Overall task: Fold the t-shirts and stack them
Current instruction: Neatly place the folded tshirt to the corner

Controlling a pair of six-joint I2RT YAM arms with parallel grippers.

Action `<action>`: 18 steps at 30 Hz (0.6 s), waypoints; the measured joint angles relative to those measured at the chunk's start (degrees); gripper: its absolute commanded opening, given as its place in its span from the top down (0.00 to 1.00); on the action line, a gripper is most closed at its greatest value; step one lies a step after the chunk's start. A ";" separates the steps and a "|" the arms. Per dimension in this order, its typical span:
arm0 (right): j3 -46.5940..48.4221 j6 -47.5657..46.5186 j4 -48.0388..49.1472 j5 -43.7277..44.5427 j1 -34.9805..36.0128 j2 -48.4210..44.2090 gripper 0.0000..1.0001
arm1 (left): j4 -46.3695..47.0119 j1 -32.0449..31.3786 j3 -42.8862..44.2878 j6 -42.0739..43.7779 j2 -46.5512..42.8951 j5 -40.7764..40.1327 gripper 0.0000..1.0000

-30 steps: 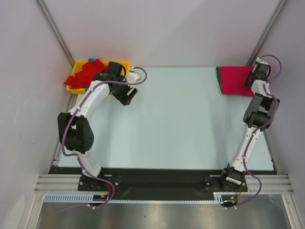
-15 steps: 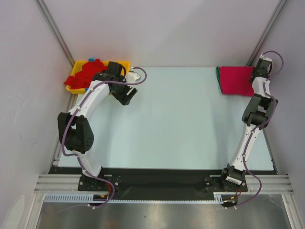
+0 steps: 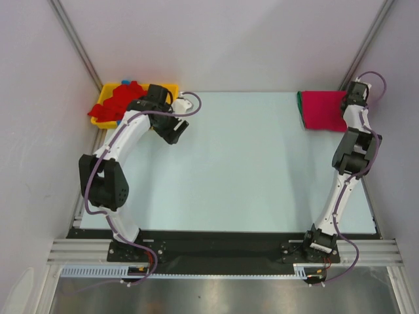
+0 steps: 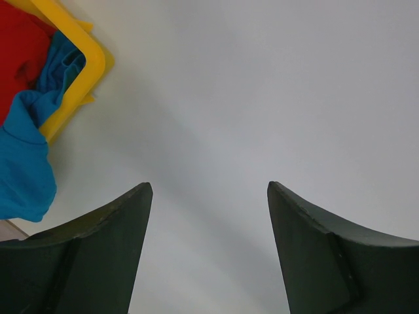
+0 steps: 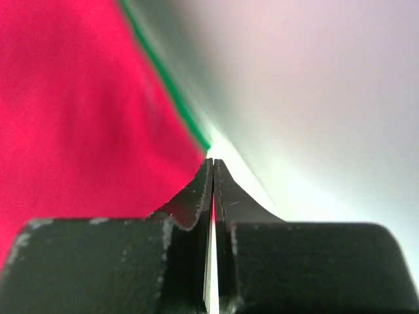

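Far-right corner of desk point(image 3: 249, 163): pink shirt point(image 3: 322, 110) lay folded flat, square-ish, on top of a green shirt point(image 3: 299, 104), of which only a thin edge showed along the pink one's side. So a stack of 2 was there and looked neat.

Right gripper point(image 5: 213, 162) was closed tight, tips at the pink shirt's right edge. A thin pink sliver showed between the jaws in the wrist view. Couldn't tell if it pinched cloth or the cloth was just seen through the gap. Shirt lay flat in the top view, not lifted.

Far-left corner: yellow tray point(image 4: 95, 62) held a red shirt point(image 3: 118, 101) and a blue shirt point(image 4: 23, 163), both crumpled and unfolded. The red one spilled over the tray's left rim, the blue one hung over the near rim. Whether more cloth was under them — not visible.

Left gripper point(image 4: 209, 188) was wide open and held nothing. It hung over bare desk just beside the tray's right corner, near the blue shirt but not touching it.

Progress, my read: approx half done, with 2 shirts folded and stacked and at least 2 to go. Remaining: pull red or blue out of the tray, spread it on mid desk, fold it and put it on the pink one, then the same for the other. Left arm looked best placed for the next pick. Loose cloth over the rim could drag the tray.
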 measured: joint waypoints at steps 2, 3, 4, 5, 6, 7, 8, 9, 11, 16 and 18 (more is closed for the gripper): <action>-5.11 1.44 -0.52 0.70 0.96 -4.83 1.00 | 0.74 0.00 -0.83 -0.07 -0.94 -0.02 0.22; -7.82 2.05 -0.15 0.94 1.57 -7.54 1.00 | 1.20 0.00 -1.60 -0.11 -1.70 -0.02 0.22; -11.19 2.51 -0.48 1.40 2.27 -11.04 1.00 | 1.55 0.00 -2.69 -0.22 -2.84 0.00 0.22; -14.21 2.99 -0.68 1.99 3.17 -14.62 1.00 | 1.88 0.00 -3.96 -0.46 -4.22 0.00 0.22; -16.63 3.32 -0.70 2.75 4.11 -17.81 0.99 | 2.47 0.00 -5.33 -0.59 -5.73 0.04 0.22; -19.50 3.76 -0.17 3.32 5.38 -21.68 0.97 | 3.32 0.00 -7.17 -0.81 -7.67 0.07 0.22; -22.34 4.31 -0.26 3.61 6.91 -25.55 0.95 | 4.00 0.00 -9.29 -1.16 -10.05 0.02 0.22; -25.09 5.01 -0.31 3.85 8.74 -29.38 0.92 | 4.57 0.00 -11.26 -1.53 -12.20 0.07 0.22; -30.82 6.91 -0.55 3.52 12.59 -37.22 0.86 | 6.69 0.02 -15.98 -2.14 -17.18 0.02 0.22; -46.97 12.28 -1.84 -2.19 21.70 -55.36 0.40 | 9.33 0.11 -27.41 -3.85 -29.88 -0.04 0.21; -52.98 14.08 -3.26 -4.79 23.67 -61.88 0.22 | 10.08 0.15 -31.30 -4.50 -34.80 -0.11 0.20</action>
